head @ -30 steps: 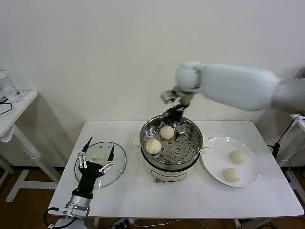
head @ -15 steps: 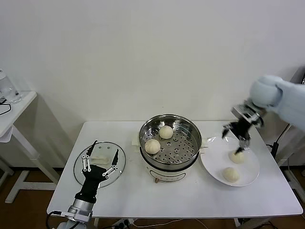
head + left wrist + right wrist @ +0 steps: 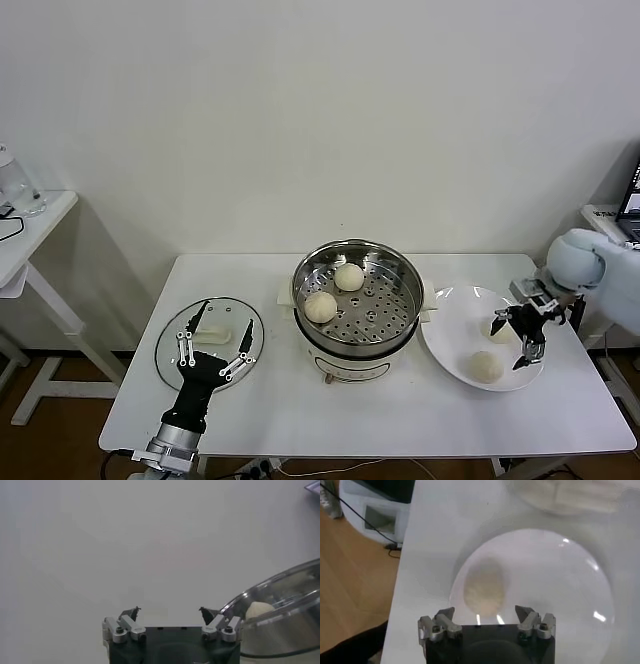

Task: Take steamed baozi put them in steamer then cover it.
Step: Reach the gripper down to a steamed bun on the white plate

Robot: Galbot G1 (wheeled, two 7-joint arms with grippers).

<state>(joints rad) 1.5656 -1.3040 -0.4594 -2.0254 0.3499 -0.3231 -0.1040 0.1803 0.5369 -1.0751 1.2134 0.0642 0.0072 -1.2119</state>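
Observation:
The steel steamer (image 3: pixel 400 310) stands mid-table with two baozi on its perforated tray (image 3: pixel 349 277) (image 3: pixel 320 306). Two more baozi lie on the white plate (image 3: pixel 450 335) to its right: a near one (image 3: pixel 486 366) and a far one (image 3: pixel 497 329), partly hidden by my right gripper (image 3: pixel 515 338). That gripper hangs open just over the far baozi (image 3: pixel 484 587), fingers not around it, nothing held (image 3: pixel 485 615). The glass cover (image 3: pixel 170 350) with its white handle (image 3: pixel 207 333) lies flat at the left. My left gripper (image 3: pixel 212 345) hovers open above it (image 3: pixel 170 612).
A small white side table (image 3: pixel 25 230) stands off to the far left. The steamer's shiny rim (image 3: pixel 280 592) with a baozi (image 3: pixel 259 610) shows at the side of the left wrist view. The plate reaches close to the table's right edge (image 3: pixel 600 370).
My right gripper left the steamer, swung right and came down over the far baozi on the plate. The left gripper shifted slightly over the cover.

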